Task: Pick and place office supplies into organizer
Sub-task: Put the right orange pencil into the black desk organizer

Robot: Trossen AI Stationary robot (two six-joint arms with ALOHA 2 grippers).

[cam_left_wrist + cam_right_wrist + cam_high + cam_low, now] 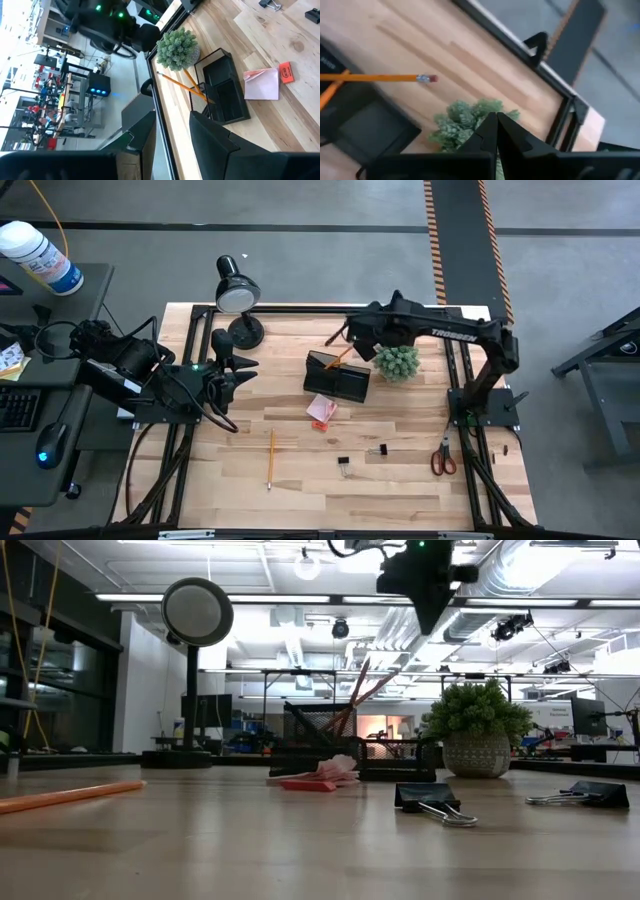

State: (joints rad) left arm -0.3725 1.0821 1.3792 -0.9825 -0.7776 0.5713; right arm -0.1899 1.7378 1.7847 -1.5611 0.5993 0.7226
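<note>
Two pencils (341, 357) stand tilted in the black organizer (337, 377) at mid-bench, eraser ends sticking out toward the back edge; the right wrist view shows one eraser tip (427, 78) out over bare wood. Right gripper (352, 333) is up in the air at the back of the bench, over the spot between the organizer and the green plant ball (396, 362), fingers (492, 131) pressed together, holding nothing. Left gripper (224, 368) hangs at the left side of the bench, near the desk lamp (237, 295), fingers spread, empty. Pink sticky-note pad (322, 411) lies just in front of the organizer, with a small red piece at its front edge. Another pencil (270, 457) lies flat, well in front and to the left. Two black binder clips (344, 464) (380, 449) sit near each other in front of the pad. Red-handled scissors (442, 457) lie at the right edge of the bench (300, 500), well apart from the organizer. Low view: plant ball just beside the organizer, clips in the foreground.
</note>
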